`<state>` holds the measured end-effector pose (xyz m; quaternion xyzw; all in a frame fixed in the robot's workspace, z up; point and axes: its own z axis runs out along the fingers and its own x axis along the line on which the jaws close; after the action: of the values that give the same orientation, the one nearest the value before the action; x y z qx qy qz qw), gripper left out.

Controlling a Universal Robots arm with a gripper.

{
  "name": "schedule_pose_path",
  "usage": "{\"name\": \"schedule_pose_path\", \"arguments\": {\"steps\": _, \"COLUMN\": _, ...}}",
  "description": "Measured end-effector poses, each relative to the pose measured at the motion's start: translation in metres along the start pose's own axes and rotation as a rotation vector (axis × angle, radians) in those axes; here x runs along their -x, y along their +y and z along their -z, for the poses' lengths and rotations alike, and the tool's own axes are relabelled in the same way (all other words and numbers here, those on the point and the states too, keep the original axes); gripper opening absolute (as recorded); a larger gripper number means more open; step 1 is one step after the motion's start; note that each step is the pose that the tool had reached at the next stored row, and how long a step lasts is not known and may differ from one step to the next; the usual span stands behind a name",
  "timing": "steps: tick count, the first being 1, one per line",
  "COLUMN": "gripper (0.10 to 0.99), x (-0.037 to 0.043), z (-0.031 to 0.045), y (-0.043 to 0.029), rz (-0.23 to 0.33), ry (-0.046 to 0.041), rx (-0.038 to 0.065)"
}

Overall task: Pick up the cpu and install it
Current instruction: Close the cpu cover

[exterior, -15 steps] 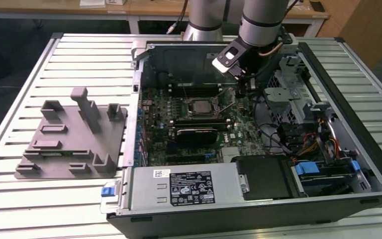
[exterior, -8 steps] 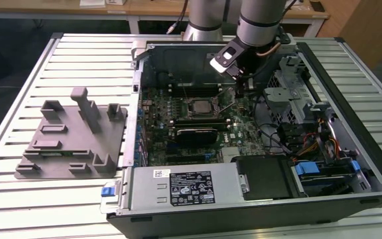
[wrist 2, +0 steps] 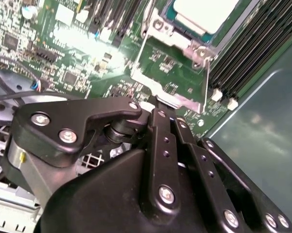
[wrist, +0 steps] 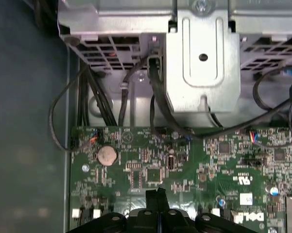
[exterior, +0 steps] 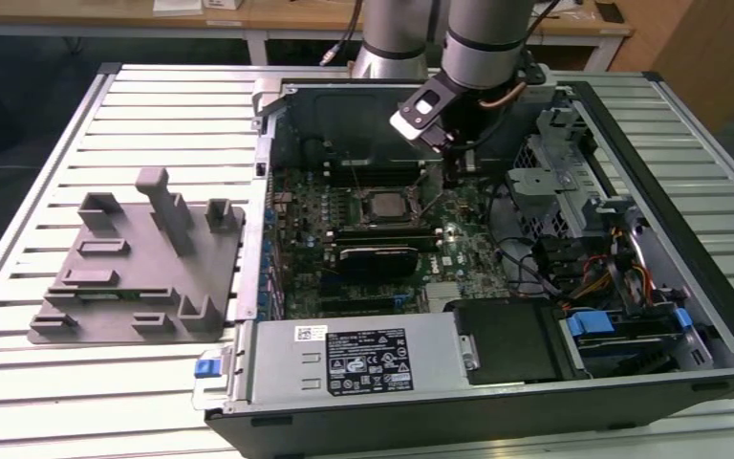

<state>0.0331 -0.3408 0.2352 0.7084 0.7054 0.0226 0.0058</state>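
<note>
Silver-topped cpu (wrist 2: 201,12) lies seated in the motherboard (wrist: 136,170); I judge placing done, my gripper (wrist: 158,195) just beside the cpu, fingers together, empty.

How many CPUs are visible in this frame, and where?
1. The cpu sits in the socket on the motherboard, near the middle of the open computer case. Another could be hidden behind the arm.

- One cpu (wrist 2: 206,12)
- One robot arm (exterior: 482,38)
- One open computer case (exterior: 469,421)
- One grey fixture plate (exterior: 138,277) — several blocks (exterior: 163,206) on it
- One round coin cell (wrist: 107,155)
- One labelled power supply box (exterior: 355,359)
</note>
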Motion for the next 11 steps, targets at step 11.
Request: {"name": "schedule_pose_path", "arguments": {"steps": 11, "gripper": 0.106, "x": 0.0001, "z": 0.0007, "y": -0.0182, "rz": 0.0, "ry": 0.0, "rx": 0.0}}
